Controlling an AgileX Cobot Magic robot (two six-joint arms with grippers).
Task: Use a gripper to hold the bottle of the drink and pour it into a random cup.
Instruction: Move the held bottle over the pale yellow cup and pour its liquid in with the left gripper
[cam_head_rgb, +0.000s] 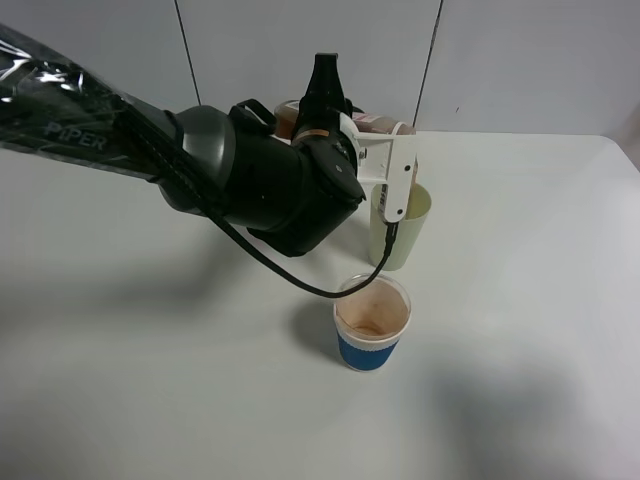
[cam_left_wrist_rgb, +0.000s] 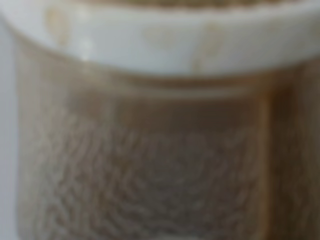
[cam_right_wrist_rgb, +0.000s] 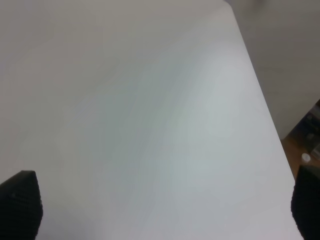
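My left gripper (cam_head_rgb: 378, 140), black fingers on the black arm marked PIPER, is shut on the bottle (cam_head_rgb: 385, 125). The bottle lies tipped on its side, its neck end over the pale yellowish-green cup (cam_head_rgb: 410, 240) at the table's middle back. The white camera bracket and its black cable hang in front of the cup's rim. I cannot tell whether drink is flowing. In the left wrist view the bottle (cam_left_wrist_rgb: 160, 165) fills the frame, blurred, with brown drink (cam_left_wrist_rgb: 150, 190) under a white band. My right gripper (cam_right_wrist_rgb: 162, 205) is open and empty above bare table; only its black fingertips (cam_right_wrist_rgb: 20, 202) show.
A clear cup with a blue sleeve (cam_head_rgb: 371, 322) stands in front of the pale cup and holds a brownish residue. The white table (cam_head_rgb: 520, 300) runs to a wall behind. In the right wrist view the table's edge (cam_right_wrist_rgb: 265, 115) drops to the floor.
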